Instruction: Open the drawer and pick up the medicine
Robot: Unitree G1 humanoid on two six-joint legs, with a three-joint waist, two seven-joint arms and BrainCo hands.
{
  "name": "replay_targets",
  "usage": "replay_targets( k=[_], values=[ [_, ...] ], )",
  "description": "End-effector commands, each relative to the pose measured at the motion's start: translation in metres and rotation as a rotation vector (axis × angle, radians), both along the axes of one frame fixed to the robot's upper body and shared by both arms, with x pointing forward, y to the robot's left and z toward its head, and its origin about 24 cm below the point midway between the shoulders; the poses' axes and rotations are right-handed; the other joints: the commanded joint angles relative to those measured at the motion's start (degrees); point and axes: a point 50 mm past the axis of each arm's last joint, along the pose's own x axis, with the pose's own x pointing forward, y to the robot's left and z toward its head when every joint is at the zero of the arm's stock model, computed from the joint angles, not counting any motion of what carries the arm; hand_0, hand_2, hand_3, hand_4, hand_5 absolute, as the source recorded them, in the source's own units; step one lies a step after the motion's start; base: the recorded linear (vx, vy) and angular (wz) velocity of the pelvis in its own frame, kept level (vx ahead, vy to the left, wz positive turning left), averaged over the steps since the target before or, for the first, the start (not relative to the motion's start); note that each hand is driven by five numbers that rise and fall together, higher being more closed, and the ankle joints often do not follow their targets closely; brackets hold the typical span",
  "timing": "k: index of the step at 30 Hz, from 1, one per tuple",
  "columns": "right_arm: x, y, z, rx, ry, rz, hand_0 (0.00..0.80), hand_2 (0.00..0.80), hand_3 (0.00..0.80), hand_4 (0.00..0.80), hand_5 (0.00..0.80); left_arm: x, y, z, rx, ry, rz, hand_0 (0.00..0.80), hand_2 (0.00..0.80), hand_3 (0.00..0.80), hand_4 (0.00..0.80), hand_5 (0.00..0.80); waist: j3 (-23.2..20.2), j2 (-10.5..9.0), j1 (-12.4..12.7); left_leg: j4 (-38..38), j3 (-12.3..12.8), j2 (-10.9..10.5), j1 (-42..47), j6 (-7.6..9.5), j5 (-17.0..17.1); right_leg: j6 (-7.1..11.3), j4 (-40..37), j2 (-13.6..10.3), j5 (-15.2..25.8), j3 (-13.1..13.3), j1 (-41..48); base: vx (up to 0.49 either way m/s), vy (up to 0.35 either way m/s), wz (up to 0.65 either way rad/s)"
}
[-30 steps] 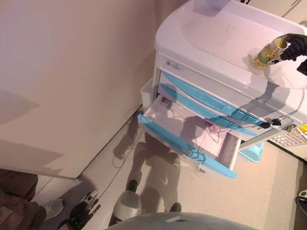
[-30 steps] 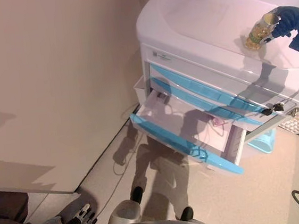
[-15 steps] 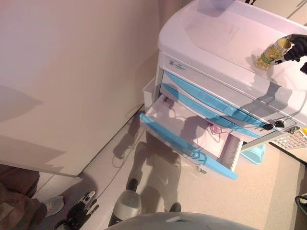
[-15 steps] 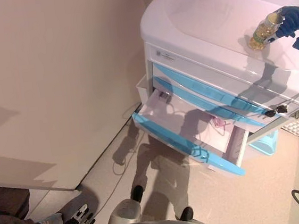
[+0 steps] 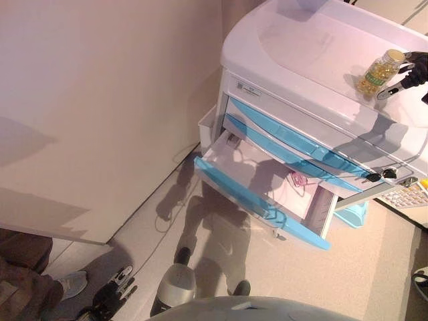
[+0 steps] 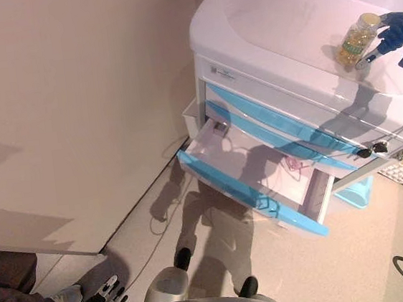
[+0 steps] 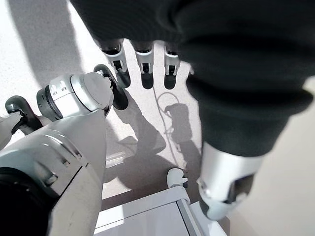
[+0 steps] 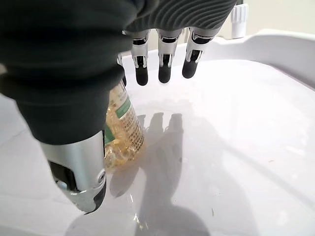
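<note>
Fingers (image 8: 165,69) of the right hand (image 6: 397,33) are spread and straight, apart from the medicine bottle (image 5: 378,71), which stands upright on the white top of the cabinet (image 5: 301,47) at far right, just beside the hand. Below, the blue-fronted drawer (image 5: 257,204) is pulled open, a small pink item (image 5: 299,180) lying inside. Left hand (image 5: 114,294) hangs low at near left above the floor (image 5: 374,267), fingers relaxed and holding nothing.

You have bright, warm light from above. The cart top (image 5: 314,47) glares almost white, and hard shadows fall on the floor (image 5: 221,221) and into the open drawer (image 5: 267,184). The right hand (image 8: 74,88) looms soft and dark, shading the medicine bottle (image 8: 120,130).
</note>
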Motion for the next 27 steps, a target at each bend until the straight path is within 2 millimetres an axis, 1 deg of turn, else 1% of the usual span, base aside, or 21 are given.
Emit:
replay_targets(
  k=[1,9,17,22,27],
  values=[
    [-0.011,-0.001,0.044,-0.101,-0.110,-0.027,0.000,0.000,0.000,0.000,0.000,-0.013,0.015,0.007,0.041,0.018,-0.035,0.000,0.000,0.000,0.000,0.000,-2.78,-0.29,1.13,0.81,-2.08,-0.49,-1.09,0.55,-3.56,1.21,6.69,-0.43,-1.65,0.14,-3.55,0.000,0.000,0.00],
    [-0.015,0.000,0.062,-0.157,-0.145,-0.038,0.000,0.000,0.000,0.000,0.000,-0.014,0.013,0.006,0.037,0.017,-0.018,0.000,0.000,0.000,0.000,0.000,-3.64,-0.65,0.21,0.69,-1.24,-0.42,-0.76,0.56,-3.74,1.33,6.43,-0.40,-1.44,0.82,-3.63,0.000,0.000,0.00],
    [-0.023,0.006,0.083,-0.247,-0.173,-0.025,0.000,0.000,0.000,0.000,0.000,-0.014,0.010,0.004,0.031,0.007,-0.004,0.000,0.000,0.000,0.000,0.000,-4.77,-0.86,-1.65,0.55,0.11,-0.43,-0.24,0.56,-3.92,1.48,6.10,-0.52,-1.11,1.92,-3.78,-0.020,0.010,-0.07],
    [-0.032,0.011,0.103,-0.260,-0.244,-0.028,0.000,0.000,0.000,0.000,0.000,-0.010,0.009,0.005,0.037,-0.006,-0.014,0.000,0.000,0.000,0.000,0.000,-5.66,-0.83,-3.34,0.16,1.65,-0.26,0.18,0.53,-3.96,1.69,5.89,-0.62,-0.81,2.68,-4.09,-0.042,0.000,-0.09],
    [-0.042,0.015,0.118,-0.221,-0.350,-0.007,0.000,0.000,0.000,0.000,0.000,-0.006,0.005,0.004,0.063,-0.017,-0.084,0.000,0.000,0.000,0.000,0.000,-6.43,-0.46,-5.26,-0.23,3.12,-0.23,0.58,0.44,-4.04,1.92,5.70,-0.67,-0.54,3.50,-4.42,-0.047,0.007,-0.17]
  ],
)
